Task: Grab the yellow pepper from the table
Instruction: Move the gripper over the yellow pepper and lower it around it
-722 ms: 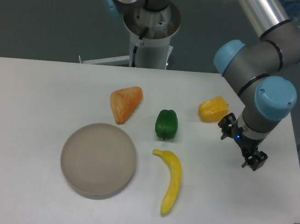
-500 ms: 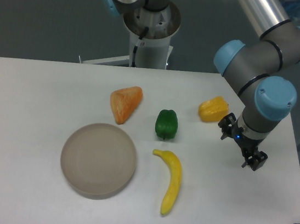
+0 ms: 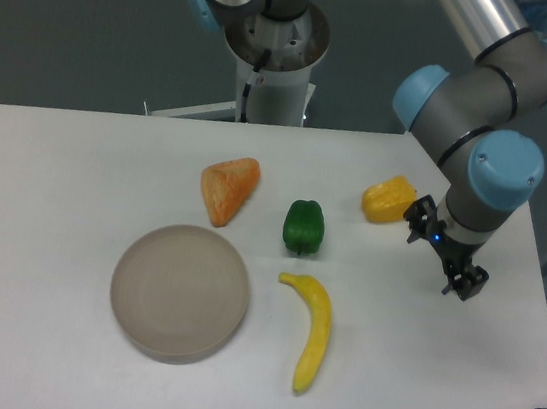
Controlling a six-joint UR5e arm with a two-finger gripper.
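The yellow pepper (image 3: 388, 199) lies on the white table (image 3: 52, 357) at the back right, small, lumpy and glossy. My gripper (image 3: 443, 253) hangs just to the right of it and a little nearer the camera, above the table. Its two dark fingers are spread apart with nothing between them. One finger (image 3: 417, 219) appears by the pepper's right end in the picture; whether it touches is unclear. The other finger (image 3: 467, 282) is farther to the right and front.
A green pepper (image 3: 303, 226) sits left of the yellow one. An orange wedge-shaped piece (image 3: 227, 187) lies farther left. A yellow banana (image 3: 311, 328) lies at the front middle. A round grey bowl (image 3: 179, 292) stands front left. The arm's base (image 3: 271, 53) is behind the table.
The gripper and wrist have shifted slightly toward the back. The yellow pepper and the other objects have not moved.
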